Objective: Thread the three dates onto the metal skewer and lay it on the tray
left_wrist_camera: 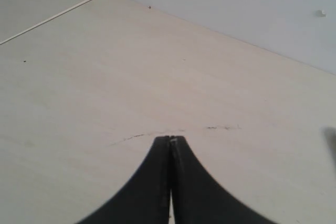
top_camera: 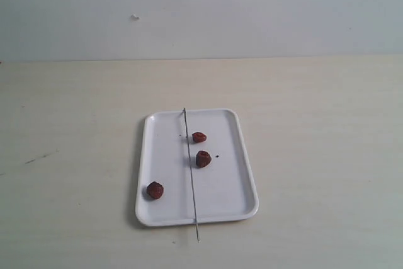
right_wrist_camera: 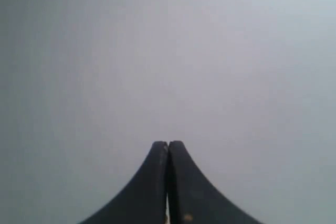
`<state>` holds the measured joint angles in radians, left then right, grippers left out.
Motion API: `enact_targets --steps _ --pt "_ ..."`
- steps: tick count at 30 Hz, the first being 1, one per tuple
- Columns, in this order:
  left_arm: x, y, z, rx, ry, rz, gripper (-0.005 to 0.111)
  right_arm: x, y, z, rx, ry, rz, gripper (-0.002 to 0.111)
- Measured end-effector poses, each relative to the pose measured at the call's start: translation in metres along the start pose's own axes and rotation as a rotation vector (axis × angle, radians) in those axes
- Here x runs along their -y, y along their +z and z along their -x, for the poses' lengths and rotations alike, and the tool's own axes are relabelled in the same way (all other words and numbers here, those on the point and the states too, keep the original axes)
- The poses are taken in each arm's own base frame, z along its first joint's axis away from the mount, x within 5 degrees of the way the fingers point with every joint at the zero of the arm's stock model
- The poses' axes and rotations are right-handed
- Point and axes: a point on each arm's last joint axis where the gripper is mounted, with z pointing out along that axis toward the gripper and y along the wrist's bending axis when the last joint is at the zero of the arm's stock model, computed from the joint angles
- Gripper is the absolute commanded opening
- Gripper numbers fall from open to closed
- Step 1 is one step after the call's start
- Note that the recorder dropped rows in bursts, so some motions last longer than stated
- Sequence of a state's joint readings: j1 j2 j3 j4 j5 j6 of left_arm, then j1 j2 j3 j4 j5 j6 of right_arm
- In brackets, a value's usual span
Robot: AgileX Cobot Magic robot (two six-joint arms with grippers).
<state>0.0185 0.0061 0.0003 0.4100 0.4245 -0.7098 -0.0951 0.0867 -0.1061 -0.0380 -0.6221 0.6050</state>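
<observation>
In the exterior view a white tray (top_camera: 242, 155) lies on the table. The thin metal skewer (top_camera: 191, 174) rests lengthwise across it, its near end past the front rim. Three dark red dates lie loose on the tray: one (top_camera: 199, 137) near the far end, one (top_camera: 203, 159) at the middle, both just right of the skewer, and one (top_camera: 155, 190) at the near left corner. Neither arm shows in the exterior view. My left gripper (left_wrist_camera: 170, 139) is shut and empty over bare table. My right gripper (right_wrist_camera: 168, 143) is shut and empty, facing a plain grey surface.
The pale wooden table (top_camera: 327, 124) stretches around the tray, with a grey wall (top_camera: 252, 4) behind it. A faint dark scratch (left_wrist_camera: 220, 127) marks the tabletop ahead of the left gripper.
</observation>
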Motion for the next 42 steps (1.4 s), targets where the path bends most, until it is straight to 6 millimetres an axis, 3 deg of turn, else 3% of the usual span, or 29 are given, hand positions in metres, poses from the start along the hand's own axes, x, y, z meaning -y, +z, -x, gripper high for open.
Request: enact_targets --steps 4,5,6,8,11,14,19,22,25,29,37,40,42 --pt "0.000 0.000 0.000 0.000 0.000 0.000 0.000 -0.017 0.043 0.026 -0.046 -0.035 -0.009 0.000" --pt "0.000 0.000 0.000 0.000 0.000 0.000 0.000 -0.020 0.073 0.024 -0.164 -0.091 -0.029 0.000" --pt "0.000 0.000 0.000 0.000 0.000 0.000 0.000 -0.019 0.085 0.020 -0.223 -0.099 -0.042 0.000" --pt "0.000 0.000 0.000 0.000 0.000 0.000 0.000 -0.012 0.115 0.003 -0.368 -0.116 -0.061 0.000" --pt "0.000 0.000 0.000 0.000 0.000 0.000 0.000 0.006 0.156 -0.042 -0.615 -0.146 -0.084 0.000" --pt "0.000 0.000 0.000 0.000 0.000 0.000 0.000 0.022 0.183 -0.090 -0.853 -0.177 -0.075 0.000" --pt "0.000 0.000 0.000 0.000 0.000 0.000 0.000 0.027 0.202 -0.156 -1.150 -0.051 -0.009 0.000" --pt "0.000 0.000 0.000 0.000 0.000 0.000 0.000 0.020 0.209 -0.181 -1.242 0.008 0.078 0.000" --pt "0.000 0.000 0.000 0.000 0.000 0.000 0.000 0.014 0.209 -0.199 -1.294 -0.044 0.202 0.000" --pt "0.000 0.000 0.000 0.000 0.000 0.000 0.000 0.011 0.206 -0.208 -1.315 -0.115 0.288 0.000" --pt "0.000 0.000 0.000 0.000 0.000 0.000 0.000 0.018 0.210 -0.208 -1.293 -0.080 0.132 0.000" --pt "0.000 0.000 0.000 0.000 0.000 0.000 0.000 0.005 0.207 -0.213 -1.304 -0.079 0.174 0.000" --pt "0.000 0.000 0.000 0.000 0.000 0.000 0.000 -0.017 0.200 -0.219 -1.320 -0.139 0.327 0.000"
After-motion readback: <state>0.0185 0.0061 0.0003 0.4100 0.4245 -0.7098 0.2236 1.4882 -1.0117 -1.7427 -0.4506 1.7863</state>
